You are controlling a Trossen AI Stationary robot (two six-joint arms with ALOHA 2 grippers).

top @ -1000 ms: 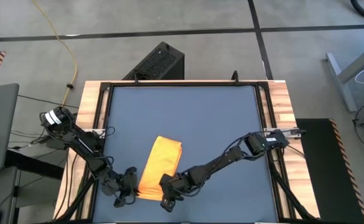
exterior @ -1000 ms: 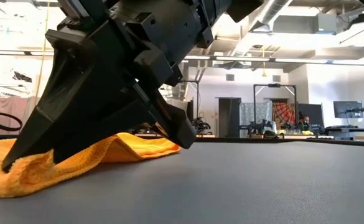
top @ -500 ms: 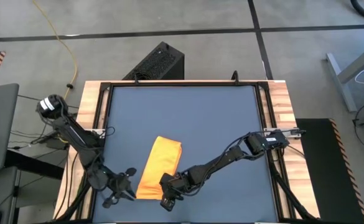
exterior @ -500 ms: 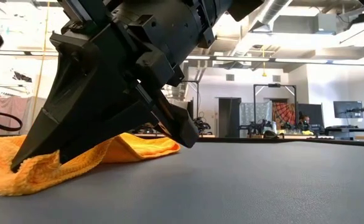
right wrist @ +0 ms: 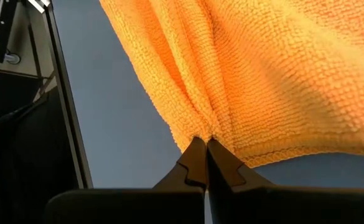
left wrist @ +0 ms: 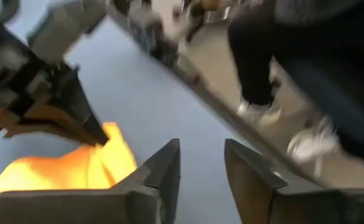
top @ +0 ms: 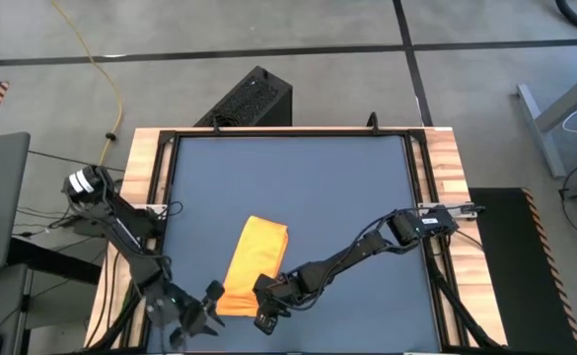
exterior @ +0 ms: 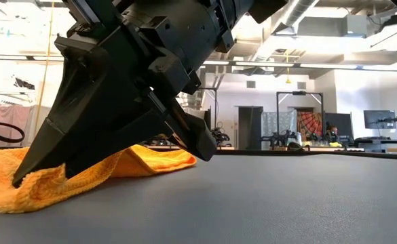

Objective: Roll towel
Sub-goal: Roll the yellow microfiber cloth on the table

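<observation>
left hand [top: 207,318] released, parted and drawn back off small yellow-orange cloth towel [top: 253,262]; right hand [top: 265,299] clenched on its near edge, leaving rolling one-handed.

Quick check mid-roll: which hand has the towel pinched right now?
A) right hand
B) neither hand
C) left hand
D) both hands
A: the right hand is shut on the towel at its edge, while the left hand sits off the towel's corner with open fingers and nothing between them.
</observation>
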